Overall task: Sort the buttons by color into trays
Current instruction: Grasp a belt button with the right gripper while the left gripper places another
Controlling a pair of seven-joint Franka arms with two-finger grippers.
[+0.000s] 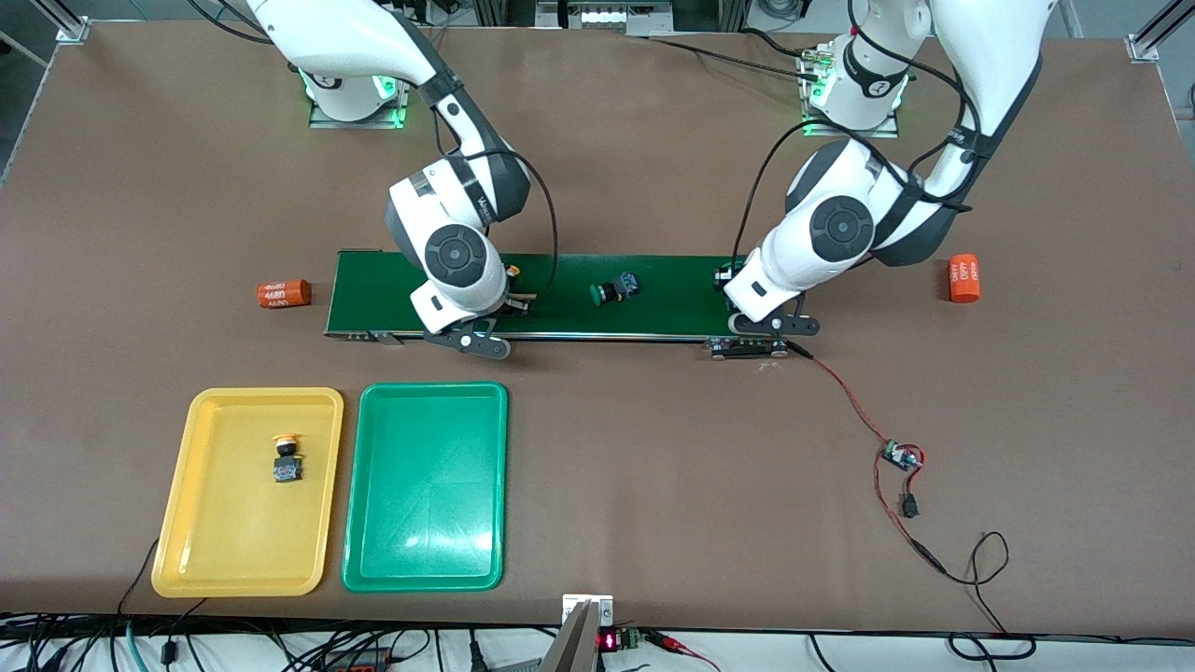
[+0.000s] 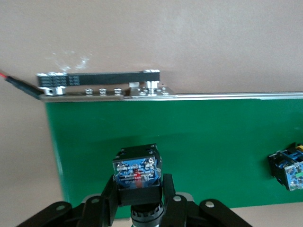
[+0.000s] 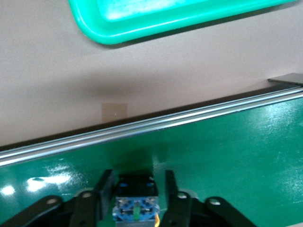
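My left gripper (image 2: 137,187) is shut on a button (image 2: 136,172) with a black-and-blue body, over the dark-green belt (image 1: 672,299) at the left arm's end; its cap is hidden. My right gripper (image 3: 137,182) is low over the belt at the right arm's end. Its fingers (image 3: 106,189) stand on either side of a blue-bodied button (image 3: 136,201) showing a bit of yellow, with a thin gap at one side. A green-capped button (image 1: 614,289) lies on the middle of the belt. A yellow-capped button (image 1: 287,457) lies in the yellow tray (image 1: 187,523). The green tray (image 1: 425,523) beside it holds nothing.
An orange cylinder (image 1: 282,294) lies off the belt at the right arm's end, another (image 1: 964,278) at the left arm's end. A red-and-black wire runs from the belt to a small circuit board (image 1: 901,457), nearer the front camera.
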